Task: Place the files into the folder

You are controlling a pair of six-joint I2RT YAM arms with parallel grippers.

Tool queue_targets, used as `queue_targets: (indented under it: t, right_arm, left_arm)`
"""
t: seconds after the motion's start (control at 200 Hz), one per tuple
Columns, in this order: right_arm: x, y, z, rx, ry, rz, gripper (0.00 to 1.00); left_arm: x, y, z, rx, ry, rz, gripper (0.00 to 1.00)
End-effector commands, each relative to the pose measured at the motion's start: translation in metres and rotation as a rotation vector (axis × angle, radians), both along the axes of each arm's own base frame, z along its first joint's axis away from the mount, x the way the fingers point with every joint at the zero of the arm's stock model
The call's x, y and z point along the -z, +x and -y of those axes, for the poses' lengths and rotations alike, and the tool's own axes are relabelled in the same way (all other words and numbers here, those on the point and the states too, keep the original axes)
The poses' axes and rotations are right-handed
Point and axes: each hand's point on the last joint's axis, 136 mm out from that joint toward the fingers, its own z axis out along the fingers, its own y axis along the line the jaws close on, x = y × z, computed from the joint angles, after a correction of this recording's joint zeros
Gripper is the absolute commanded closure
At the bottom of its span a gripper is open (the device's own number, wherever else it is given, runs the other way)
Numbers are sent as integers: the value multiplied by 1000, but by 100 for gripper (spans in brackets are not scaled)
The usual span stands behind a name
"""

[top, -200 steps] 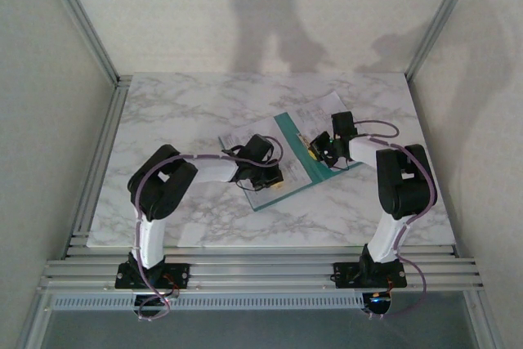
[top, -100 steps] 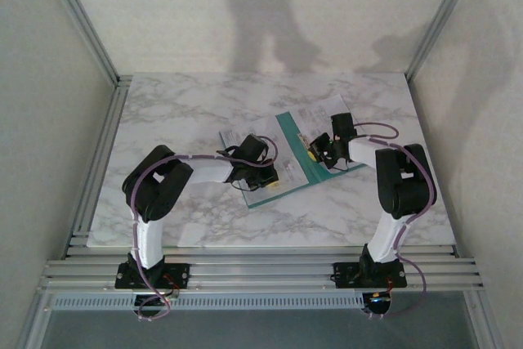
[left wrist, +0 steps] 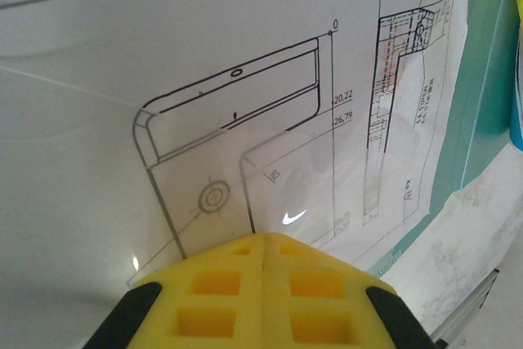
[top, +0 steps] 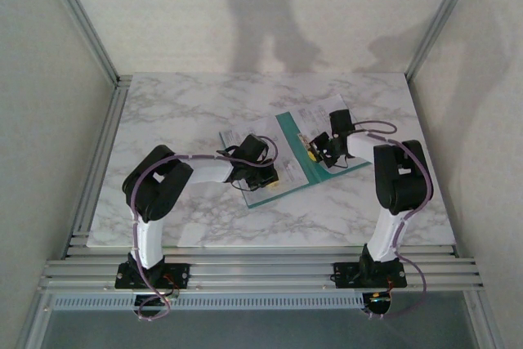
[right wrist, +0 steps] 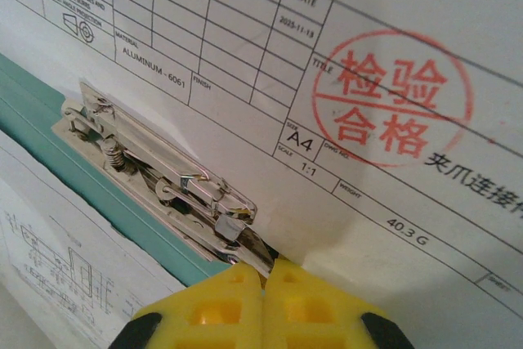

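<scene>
Working on marble table (top: pixel 180 112). Finding teal folder (top: pixel 288 128) lying open right of centre, drawing sheets (right wrist: pixel 368 38) already resting across both halves. Judging filing mostly done, with clamping under metal clip (right wrist: pixel 159 177) and closing apparently remaining. Pressing left gripper (left wrist: pixel 263 243), fingers together, onto sheet. Touching clip end with right gripper (right wrist: pixel 263 271), fingers together, pinching nothing.

Open tabletop (top: pixel 172 112) left of folder (top: pixel 288 130), clip (right wrist: pixel 163 181) standing proud
</scene>
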Motion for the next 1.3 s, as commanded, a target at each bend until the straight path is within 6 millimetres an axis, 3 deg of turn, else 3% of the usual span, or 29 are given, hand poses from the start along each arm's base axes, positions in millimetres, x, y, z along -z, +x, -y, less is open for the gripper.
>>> queue_targets:
  t: [0.0,0.37,0.576,0.681,0.906,1.131,1.297]
  right_arm:
    - [62,-42,48,87,-228,-232,100]
    - [83,-66,41,42,-280,-386,100]
    - [79,-64,29,31,-253,-381,100]
    - [61,-53,24,32,-227,-331,100]
    - [1,-23,6,14,-152,-181,100]
    - [-57,-1,-2,-17,-119,-41,74]
    - [-92,7,-4,-35,-104,54,66]
  left_arm:
    - [46,-30,-45,-29,201,-158,97]
    - [42,-27,-42,-33,192,-149,97]
    - [40,-25,-40,-36,187,-143,97]
    - [39,-24,-40,-34,185,-141,97]
    - [39,-24,-41,-34,191,-139,96]
    - [39,-26,-43,-30,200,-136,96]
    - [37,-24,-44,-25,212,-124,96]
